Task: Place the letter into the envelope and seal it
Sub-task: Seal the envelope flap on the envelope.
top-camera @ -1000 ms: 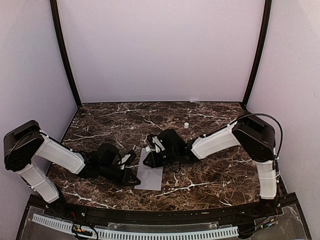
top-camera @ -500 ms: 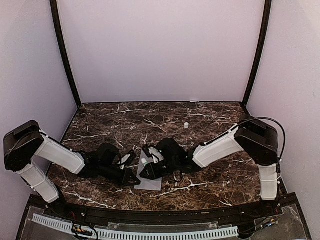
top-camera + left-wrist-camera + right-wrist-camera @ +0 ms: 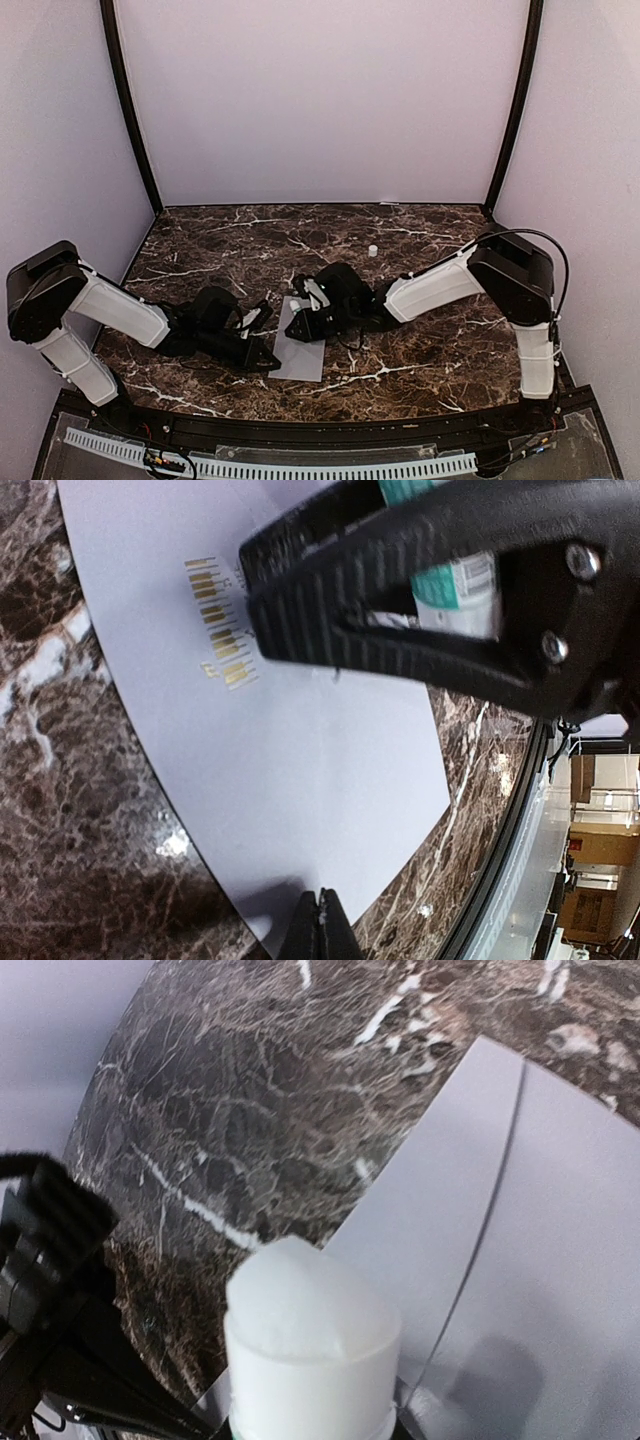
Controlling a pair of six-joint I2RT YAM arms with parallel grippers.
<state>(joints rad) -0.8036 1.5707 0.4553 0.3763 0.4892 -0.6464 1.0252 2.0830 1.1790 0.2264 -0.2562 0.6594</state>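
The light-grey envelope (image 3: pixel 302 352) lies flat on the marble table between the two arms. In the right wrist view a straight fold line crosses the envelope (image 3: pixel 560 1250). My left gripper (image 3: pixel 268 361) is shut, and its tip (image 3: pixel 320 920) rests at the envelope's (image 3: pixel 300 750) near left edge. My right gripper (image 3: pixel 298 325) hovers low over the envelope's far part, shut on a white glue stick (image 3: pixel 310 1350) with a green label (image 3: pixel 455 585). The stick's tip points down at the paper. The letter is out of view.
A small white cap (image 3: pixel 372 250) stands on the table beyond the right arm. Small gold printed marks (image 3: pixel 215 620) sit on the envelope near the right gripper. The table's near edge and black rail (image 3: pixel 500 860) run close in front of the envelope. Purple walls enclose three sides.
The right gripper with the glue stick slid toward the near edge over the envelope, then drew back a little toward the far side. The left gripper has stayed put.
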